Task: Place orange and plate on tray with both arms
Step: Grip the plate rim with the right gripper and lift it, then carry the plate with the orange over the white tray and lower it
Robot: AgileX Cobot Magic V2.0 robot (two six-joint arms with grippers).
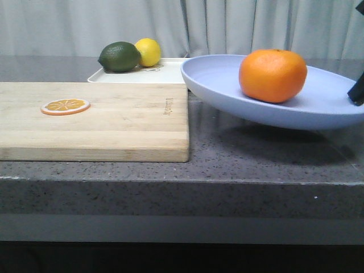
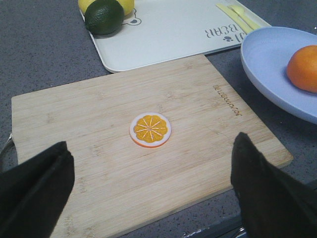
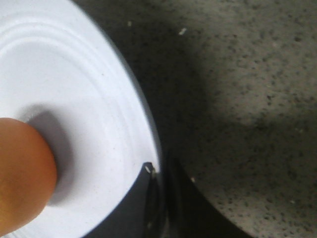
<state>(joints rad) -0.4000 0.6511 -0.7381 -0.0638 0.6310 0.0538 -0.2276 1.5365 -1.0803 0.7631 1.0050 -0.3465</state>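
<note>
The right gripper (image 3: 159, 198) pinches the rim of the plate (image 3: 94, 114), one finger over the inner face, the other outside. The orange (image 3: 22, 173) sits in the plate (only part of it shows). Beyond the rim lies speckled grey counter (image 3: 247, 99), shadowed beside the plate.

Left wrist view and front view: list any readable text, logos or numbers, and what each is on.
"BEAR": grey print on the flat off-white rectangular tray, upside down in the left wrist view, with a small bear outline by the dark green lime.
Thick pale wooden cutting board: small brand word burned in near one edge, too small and blurred to read in either view.
Nothing else carries text.
</note>
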